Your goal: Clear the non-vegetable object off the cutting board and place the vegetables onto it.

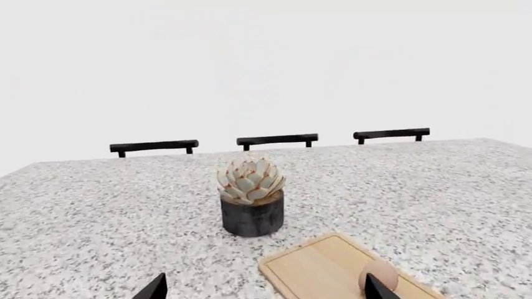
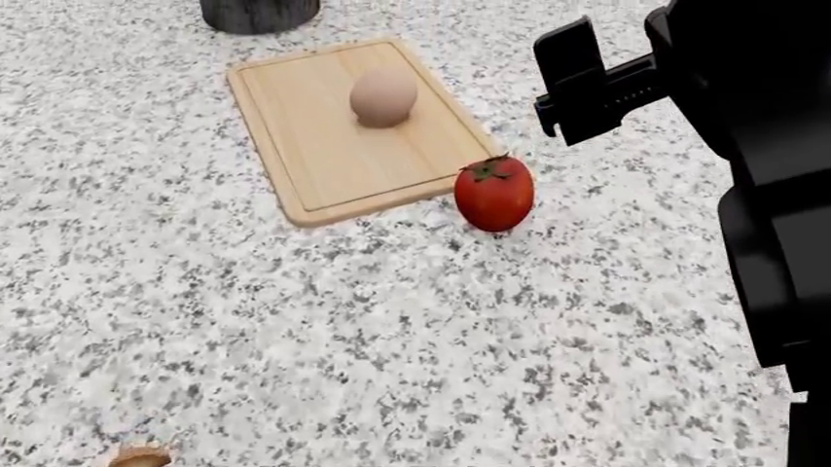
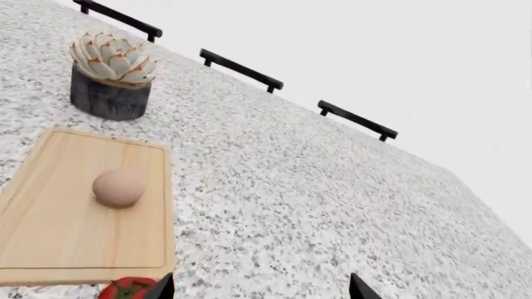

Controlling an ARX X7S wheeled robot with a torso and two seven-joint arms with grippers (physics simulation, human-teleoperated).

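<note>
The cutting board (image 2: 325,165) lies on the speckled counter with the pale egg-like non-vegetable object (image 2: 383,95) on it. The red tomato (image 2: 495,193) stands just off the board's near right corner, touching or nearly touching its edge. At the head view's bottom left edge, part of the mushroom (image 2: 139,454) shows. My right gripper (image 3: 263,291) is open over bare counter, with the tomato (image 3: 124,289) beside one fingertip. My left gripper (image 1: 266,293) is also open, short of the board, and the egg-like object (image 1: 378,274) sits just behind one fingertip.
A succulent in a dark pot (image 2: 260,12) stands just beyond the board's far end. My right arm (image 2: 753,146) fills the head view's right side. Three black chair backs (image 1: 277,139) line the counter's far edge.
</note>
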